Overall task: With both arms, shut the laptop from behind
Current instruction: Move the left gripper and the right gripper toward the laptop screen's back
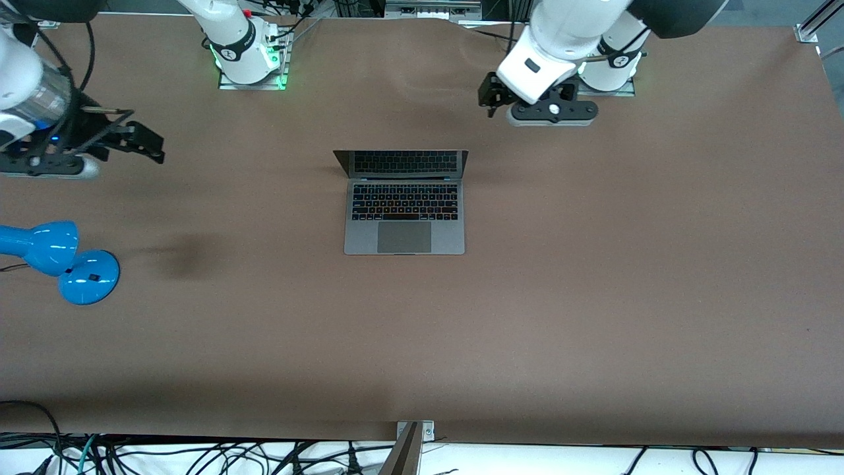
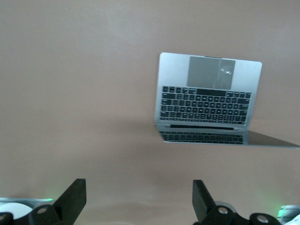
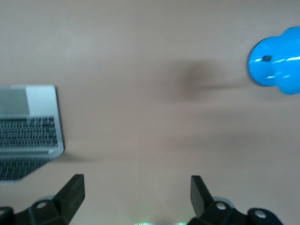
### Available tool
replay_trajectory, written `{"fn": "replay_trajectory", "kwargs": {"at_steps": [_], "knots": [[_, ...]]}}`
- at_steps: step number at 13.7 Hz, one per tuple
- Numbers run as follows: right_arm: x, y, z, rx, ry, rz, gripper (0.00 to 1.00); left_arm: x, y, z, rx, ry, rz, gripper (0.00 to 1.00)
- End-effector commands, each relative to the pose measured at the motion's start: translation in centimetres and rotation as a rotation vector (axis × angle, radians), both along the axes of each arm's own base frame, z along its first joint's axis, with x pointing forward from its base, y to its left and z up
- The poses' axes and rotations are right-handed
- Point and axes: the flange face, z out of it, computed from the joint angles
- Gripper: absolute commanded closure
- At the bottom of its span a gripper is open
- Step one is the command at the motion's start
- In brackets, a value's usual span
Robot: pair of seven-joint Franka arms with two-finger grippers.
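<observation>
The space-grey laptop lies open at the middle of the table, its keyboard and trackpad toward the front camera and its dark screen upright on the side toward the arms' bases. It also shows in the left wrist view and at the edge of the right wrist view. My left gripper hangs open and empty above the table, near its base and off the laptop's screen corner; its fingers stand wide apart. My right gripper hangs open and empty over the right arm's end of the table, well away from the laptop.
A glossy blue desk lamp sits near the table edge at the right arm's end, under and nearer the front camera than my right gripper; it shows in the right wrist view. Brown table all round. Cables hang along the front edge.
</observation>
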Motion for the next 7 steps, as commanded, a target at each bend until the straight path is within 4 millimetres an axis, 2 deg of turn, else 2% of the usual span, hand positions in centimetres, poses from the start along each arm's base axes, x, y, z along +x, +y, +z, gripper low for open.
{"fn": "replay_trajectory", "kwargs": {"at_steps": [1,3,4,6,7], "knots": [[-2.1,4.7,-1.0,0.001,0.103,0.091,0.0,-1.4,-4.0,-1.7,-0.035,0.047,0.065,0.0],[-4.2,8.9,-2.6,-0.021,0.192,0.179,0.0,-2.8,-6.3,-3.2,-0.019,0.083,0.066,0.0],[-5.2,11.4,-3.8,-0.027,0.222,0.229,0.0,-3.6,-7.2,-3.9,-0.015,0.1,0.052,0.03],[-6.3,14.8,-6.7,0.021,0.286,0.268,0.0,-5.2,-9.0,-5.1,0.005,0.135,0.056,0.13],[-6.2,15.6,-8.1,0.046,0.302,0.276,0.0,-5.3,-9.4,-6.3,0.015,0.163,0.066,0.23]]}}
